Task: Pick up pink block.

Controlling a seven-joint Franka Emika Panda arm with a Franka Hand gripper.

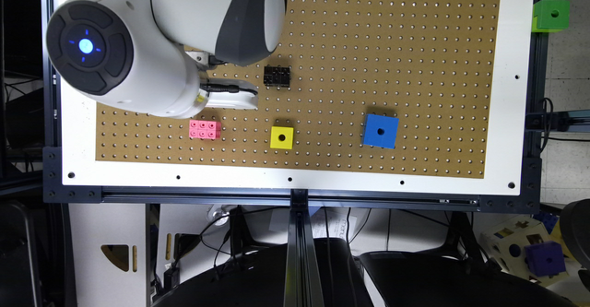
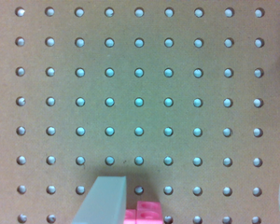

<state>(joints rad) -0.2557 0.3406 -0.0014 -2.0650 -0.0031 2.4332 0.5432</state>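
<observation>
Pink block is lying flat, studs up, on the brown pegboard that is covering the white-bordered table, and it is serving as the reference for everything below. Toward the exterior view's right of the pink block, the yellow cube with a centre hole is sitting near it on the same row; further the same way, well apart, the blue cube with a centre hole is resting slightly turned. The black studded brick is standing above and to the right of the pink block in the exterior view, well apart from it. The white arm is looming over the board above the pink block, and the white claw is hanging just above the block in that view, not touching it as far as can be seen. In the wrist view one pale finger is showing just beside a pink studded corner of the block, with a second pale edge at the far side of the frame, so the claw is standing open with nothing between the fingers. A green cube is sitting off the table, far from the pink block toward the exterior view's upper right. A purple cube is lying below the table on that same side.
</observation>
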